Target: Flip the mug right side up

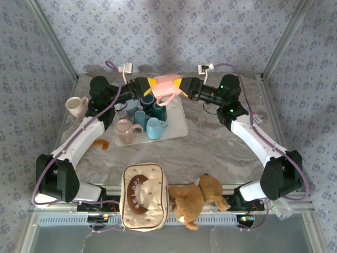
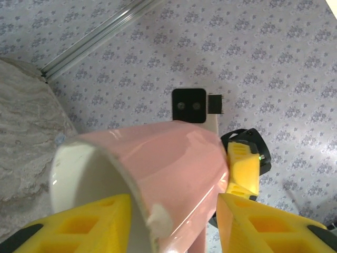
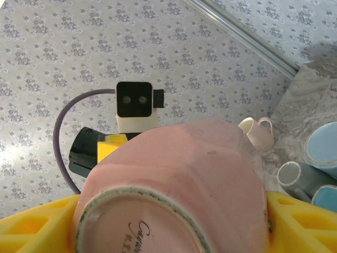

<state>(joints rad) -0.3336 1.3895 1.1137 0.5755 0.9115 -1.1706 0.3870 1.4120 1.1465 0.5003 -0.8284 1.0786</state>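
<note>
Both arms meet high at the far end of the table (image 1: 221,147), and the pink mug (image 1: 166,87) hangs between them, clear of the surface. It sits just above the far edge of the tray (image 1: 178,126), close under the back wall (image 1: 168,37). The mug lies on its side, its mouth toward the left arm, its underside toward the right arm and its handle pointing down.

The left end effector (image 1: 152,84) has its yellow fingers spread wide around the rim end of the mug. The right end effector (image 1: 180,84) has its fingers pressed against both sides of the body near the foot. Only the right one has hold of the mug.

Directly below is a tight spot, with the blue cups (image 1: 155,128) and a glass mug (image 1: 125,132) packed on the tray's left and middle. The tray's near right corner is bare, and beyond it a wide stretch of marble runs toward the right arm. A cream mug (image 1: 77,106) stands near the table's left edge. The near edge is taken up by a quilted bag (image 1: 145,197) and a teddy bear (image 1: 194,199).

For writing, the right wrist view shows dark cursive script on the mug's underside, but it is cut off by the frame, so I cannot read the name. The bag's brown patch has pale letters, too small to make out.
</note>
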